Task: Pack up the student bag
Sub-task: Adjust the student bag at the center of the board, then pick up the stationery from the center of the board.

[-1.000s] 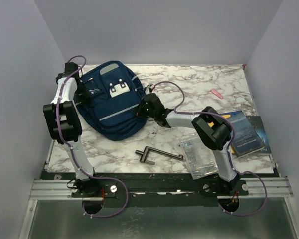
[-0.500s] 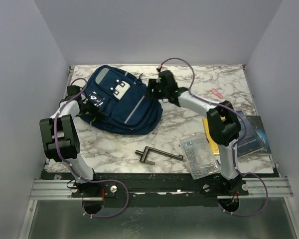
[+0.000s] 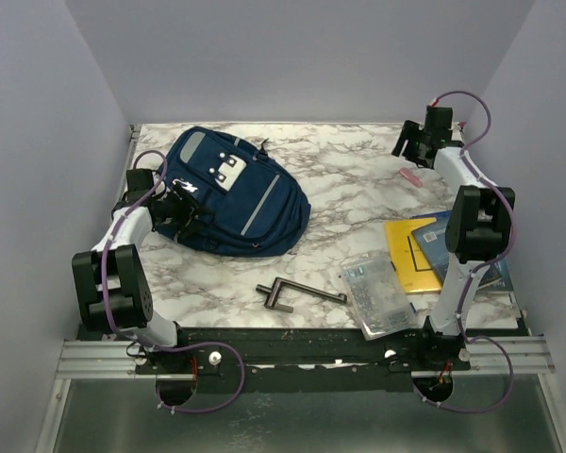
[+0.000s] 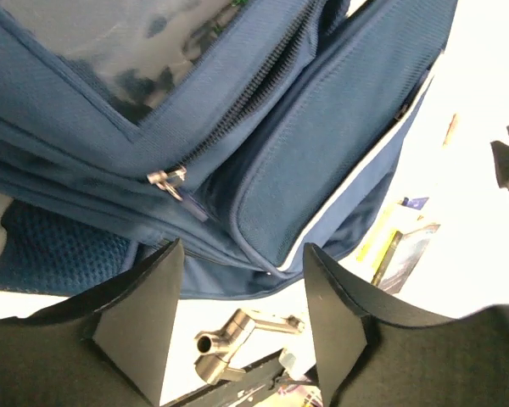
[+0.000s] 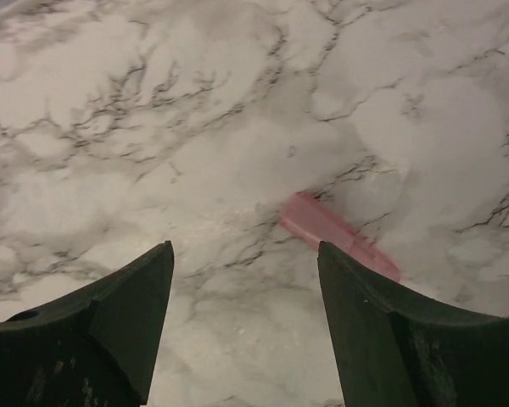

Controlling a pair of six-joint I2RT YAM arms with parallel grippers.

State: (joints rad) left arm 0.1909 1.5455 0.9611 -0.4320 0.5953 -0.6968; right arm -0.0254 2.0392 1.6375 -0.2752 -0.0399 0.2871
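**Veined marble worktop (image 3: 358, 179) in a pale booth**

White stone with grey veins, closed on three sides by lavender-grey walls (image 3: 302, 57). An aluminium rail (image 3: 94, 357) runs along the near edge, with grey floor (image 3: 302, 425) below. Even light.

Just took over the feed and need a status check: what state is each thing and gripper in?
Bag: lying flat, zip in left wrist view shut.
Left gripper: open, at the bag's side, empty.
Right gripper: open, over the pink piece, empty.
Pink piece: lying loose, not gripped.
Books: flat, overlapping, outside the bag.
Clear case: flat, outside the bag.
Metal tool: lying loose.
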